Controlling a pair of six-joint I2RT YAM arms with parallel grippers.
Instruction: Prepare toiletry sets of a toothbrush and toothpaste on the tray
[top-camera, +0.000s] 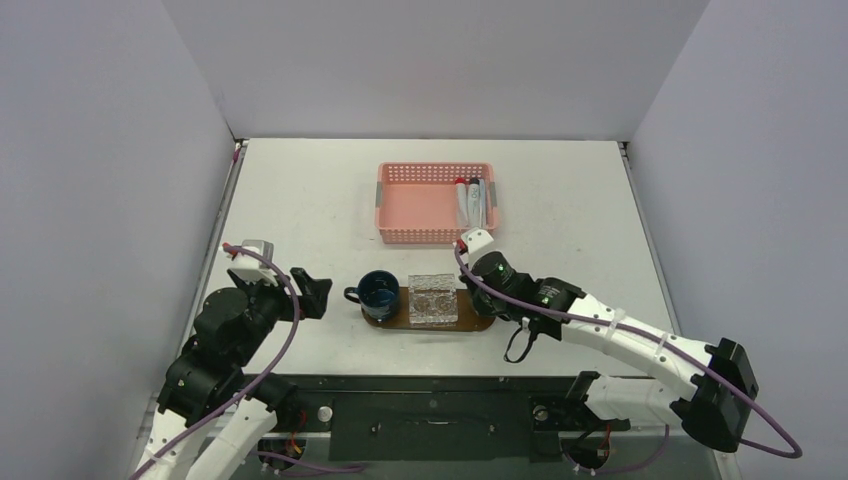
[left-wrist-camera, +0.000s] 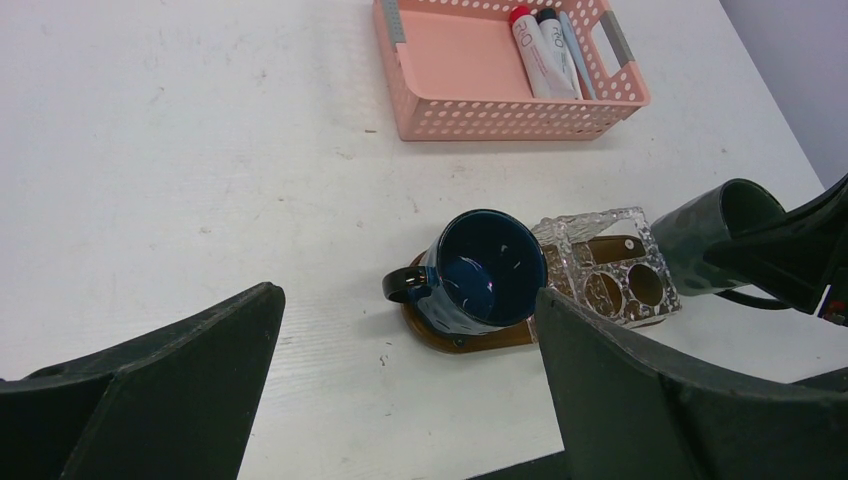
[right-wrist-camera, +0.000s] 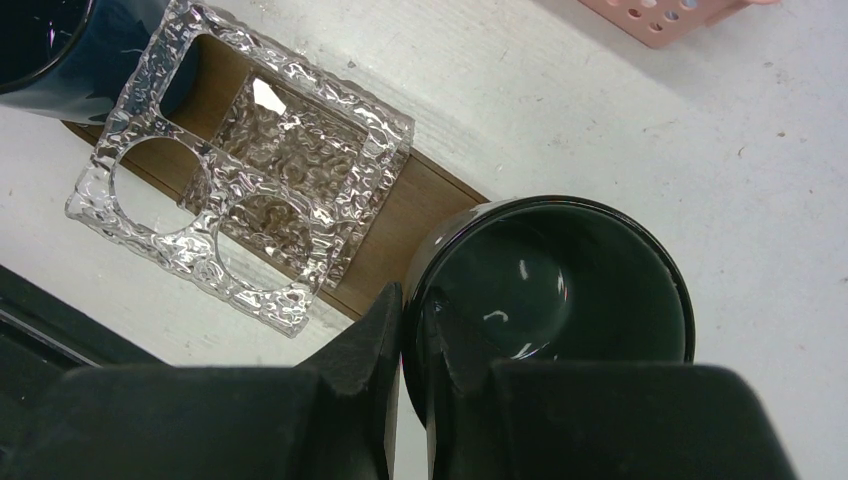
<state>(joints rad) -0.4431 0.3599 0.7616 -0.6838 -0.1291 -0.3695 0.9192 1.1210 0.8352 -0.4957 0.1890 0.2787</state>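
Right wrist view: the right gripper (right-wrist-camera: 415, 340) pinches a dark cup (right-wrist-camera: 555, 280) by its rim, one finger inside, at the tray's (right-wrist-camera: 420, 200) bare right end, probably to set it beside the holder (right-wrist-camera: 240, 170). The left gripper (left-wrist-camera: 408, 330) hangs wide open near the mug (left-wrist-camera: 485, 270); the tubes (top-camera: 470, 200) lie in the basket (top-camera: 400, 200).

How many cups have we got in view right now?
2. A blue mug stands on the tray's left end. A dark cup is held by its rim in the right gripper at the tray's right end. No others show.
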